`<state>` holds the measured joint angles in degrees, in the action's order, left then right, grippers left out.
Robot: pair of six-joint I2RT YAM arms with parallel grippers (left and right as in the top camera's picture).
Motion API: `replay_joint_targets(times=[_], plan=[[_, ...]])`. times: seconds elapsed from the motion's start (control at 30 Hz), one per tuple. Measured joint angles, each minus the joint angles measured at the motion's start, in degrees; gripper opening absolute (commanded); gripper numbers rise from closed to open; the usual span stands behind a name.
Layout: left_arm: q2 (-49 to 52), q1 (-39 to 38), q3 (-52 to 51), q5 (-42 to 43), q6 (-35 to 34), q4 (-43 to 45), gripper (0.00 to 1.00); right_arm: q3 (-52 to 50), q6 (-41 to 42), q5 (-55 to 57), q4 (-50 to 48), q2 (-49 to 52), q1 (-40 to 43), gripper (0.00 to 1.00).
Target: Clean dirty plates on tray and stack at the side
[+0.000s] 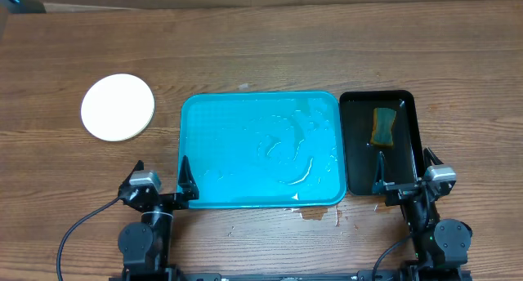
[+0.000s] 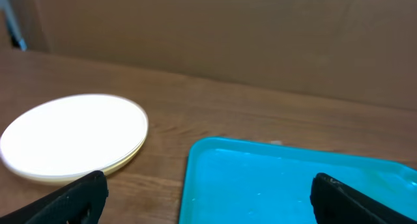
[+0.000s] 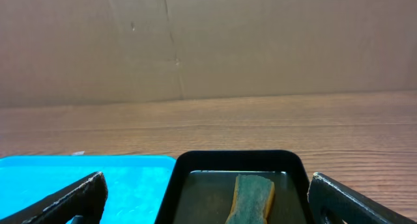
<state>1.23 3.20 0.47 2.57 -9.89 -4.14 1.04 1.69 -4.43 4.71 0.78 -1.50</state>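
Judging from plates (image 1: 118,107) stacked beside the bare tray (image 1: 237,134), cleaning looks done; left tool (image 1: 162,171) and right tool (image 1: 404,165) sit released, nothing pending.

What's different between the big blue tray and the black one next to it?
The blue tray is wider; the black tray is narrower. The blue tray looks wet but bare, while the black tray holds a sponge. Both are rectangular, rimmed, and lie side by side on the table.
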Motion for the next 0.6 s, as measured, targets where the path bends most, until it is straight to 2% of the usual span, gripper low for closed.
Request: replay_joint_targets(times=[0.6], plan=[[-0.3,-0.6,0.0,3.3,7.1,0.3,1.00,0.0,0.0,0.0,0.0,0.0,0.0,1.00]])
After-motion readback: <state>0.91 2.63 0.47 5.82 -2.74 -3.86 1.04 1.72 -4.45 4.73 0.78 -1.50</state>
